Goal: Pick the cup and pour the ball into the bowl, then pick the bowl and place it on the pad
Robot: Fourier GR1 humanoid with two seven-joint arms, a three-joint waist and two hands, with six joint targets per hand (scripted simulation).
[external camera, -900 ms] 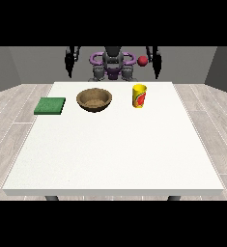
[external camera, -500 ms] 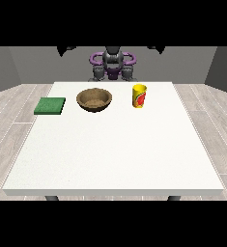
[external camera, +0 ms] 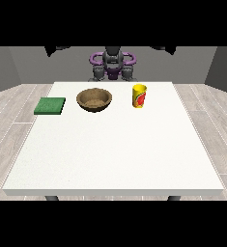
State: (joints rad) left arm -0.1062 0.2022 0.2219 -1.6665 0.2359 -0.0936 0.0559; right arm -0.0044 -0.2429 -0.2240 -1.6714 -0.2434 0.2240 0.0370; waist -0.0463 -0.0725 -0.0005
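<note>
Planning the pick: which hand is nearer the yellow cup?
The hand at the view's right, up behind the yellow cup; the hand at the view's left is beyond the green pad.

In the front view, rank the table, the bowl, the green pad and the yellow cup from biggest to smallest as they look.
1. Table
2. Bowl
3. Green pad, which looks only slightly smaller than the bowl, so that order is unsure
4. Yellow cup

A large white square table (external camera: 115, 154) carries three things along its far edge, well apart: a flat green square pad (external camera: 50, 105) at the view's left, a brown round bowl (external camera: 94, 100) in the middle, an upright yellow cup (external camera: 139, 95) with a red mark.
</note>
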